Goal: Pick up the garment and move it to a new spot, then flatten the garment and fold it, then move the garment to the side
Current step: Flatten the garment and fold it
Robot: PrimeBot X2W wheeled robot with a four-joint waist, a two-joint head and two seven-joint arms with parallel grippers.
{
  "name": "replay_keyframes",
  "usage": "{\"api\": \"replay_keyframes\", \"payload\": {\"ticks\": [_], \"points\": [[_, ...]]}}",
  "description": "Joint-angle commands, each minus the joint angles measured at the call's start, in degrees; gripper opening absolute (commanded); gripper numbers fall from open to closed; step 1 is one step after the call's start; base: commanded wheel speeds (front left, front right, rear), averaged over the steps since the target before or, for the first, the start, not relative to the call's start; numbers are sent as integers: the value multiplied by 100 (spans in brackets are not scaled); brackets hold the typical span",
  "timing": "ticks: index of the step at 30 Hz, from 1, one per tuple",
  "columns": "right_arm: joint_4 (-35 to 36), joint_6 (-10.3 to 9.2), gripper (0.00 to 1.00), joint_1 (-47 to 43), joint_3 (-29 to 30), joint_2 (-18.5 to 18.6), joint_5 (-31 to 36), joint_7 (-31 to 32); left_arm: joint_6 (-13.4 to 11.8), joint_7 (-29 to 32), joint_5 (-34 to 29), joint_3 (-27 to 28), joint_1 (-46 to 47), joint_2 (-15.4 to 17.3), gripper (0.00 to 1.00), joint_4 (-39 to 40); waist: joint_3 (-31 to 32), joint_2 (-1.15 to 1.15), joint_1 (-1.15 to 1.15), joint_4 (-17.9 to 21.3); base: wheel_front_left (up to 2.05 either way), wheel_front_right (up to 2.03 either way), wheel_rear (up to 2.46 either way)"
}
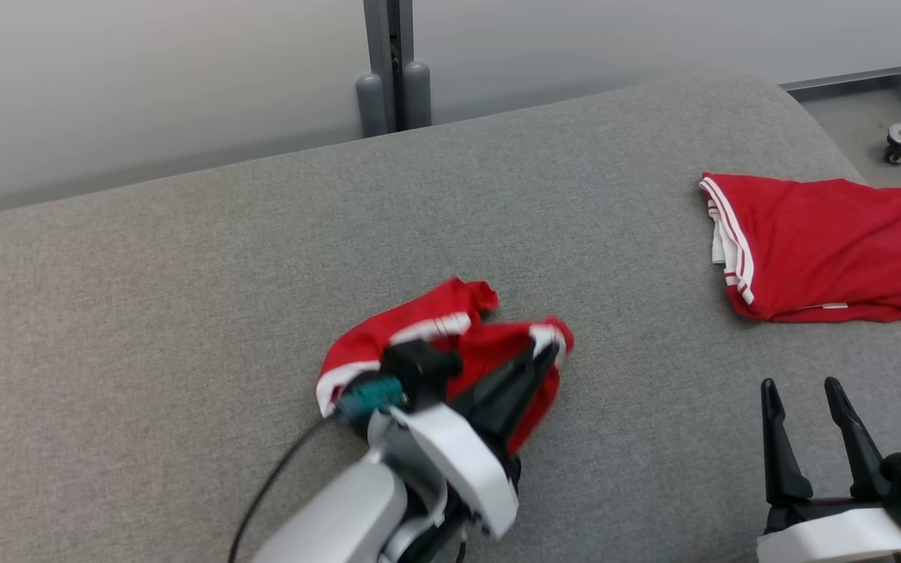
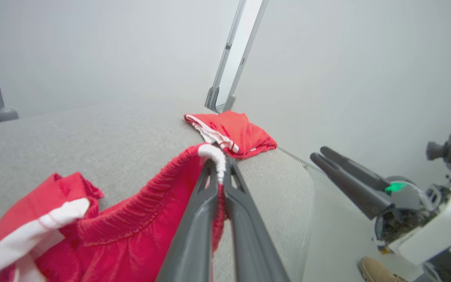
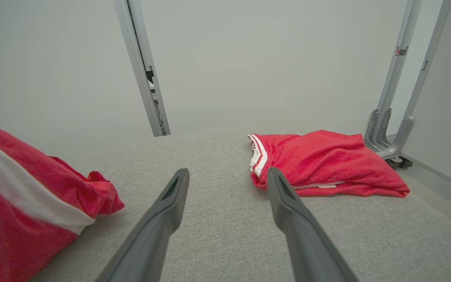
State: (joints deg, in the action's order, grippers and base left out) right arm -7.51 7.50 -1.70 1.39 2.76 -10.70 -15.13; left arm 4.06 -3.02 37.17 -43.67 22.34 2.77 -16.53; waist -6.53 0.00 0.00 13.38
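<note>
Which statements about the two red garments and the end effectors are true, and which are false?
1. The left end effector is shut on the crumpled garment. True.
2. The crumpled garment has yellow stripes. False: its stripes are white.
3. The right end effector is open and holds nothing. True.
4. A folded garment lies on the grey surface at the robot's right. True.
5. The two garments touch. False: bare surface separates them.
6. The right end effector touches the folded garment. False: they are apart.

The grey fabric pad [image 1: 145, 313] lay bare along its left and far edges; a crumpled red white-striped garment [image 1: 411, 313] blocked the near middle, a folded red garment [image 1: 834, 246] the right edge
</note>
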Motion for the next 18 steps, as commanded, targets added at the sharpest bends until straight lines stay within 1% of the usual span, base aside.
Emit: {"api": "replay_keyframes", "payload": {"ticks": [1, 5, 6, 8, 10, 12, 14, 15, 17, 18], "points": [[-9, -1, 100, 42, -4, 26, -35, -2, -33, -35, 59, 63, 189, 25, 0, 77, 9, 0, 0, -6, 0, 0, 0], [-36, -1, 100, -7, -6, 28, -67, -2, -127, -215, 597, 460, 574, 27, 0, 499, 65, 0, 0, -39, 0, 0, 0], [-39, -1, 100, -34, 10, 29, -76, -2, -220, -285, 791, 646, 615, 33, 0, 587, 83, 0, 0, -57, 0, 0, 0], [-41, -1, 100, -77, 74, 27, -97, -2, -382, -396, 979, 979, 708, 31, 0, 770, 105, 0, 0, -112, 0, 0, 0], [-40, -1, 100, -104, 140, 28, -101, -2, -457, -437, 1192, 1241, 679, 64, 0, 963, 124, 0, 0, -183, 0, 0, 0], [-66, -1, 100, -129, 170, 25, -80, -2, -475, -399, 1312, 1422, 520, 247, 0, 1182, 140, 0, 0, -258, 0, 0, 0], [-78, -1, 100, -152, 219, 29, -58, -2, -426, -235, 1488, 1455, 202, 440, 0, 1365, 150, 0, 0, -356, 0, 0, 0], [-95, -1, 100, -179, 235, 27, -46, -3, -399, -118, 1589, 1439, 14, 538, 0, 1442, 159, 0, 0, -413, 0, 0, 0], [-140, -1, 100, -217, 234, 25, -20, -2, -452, 202, 2010, 1432, -508, 636, 0, 1484, 171, 0, 0, -526, 0, 0, 0], [-153, -1, 100, -221, 236, 29, -20, -2, -452, 348, 2104, 1387, -757, 750, 0, 1485, 173, 0, 0, -578, 0, 0, 0]]}}
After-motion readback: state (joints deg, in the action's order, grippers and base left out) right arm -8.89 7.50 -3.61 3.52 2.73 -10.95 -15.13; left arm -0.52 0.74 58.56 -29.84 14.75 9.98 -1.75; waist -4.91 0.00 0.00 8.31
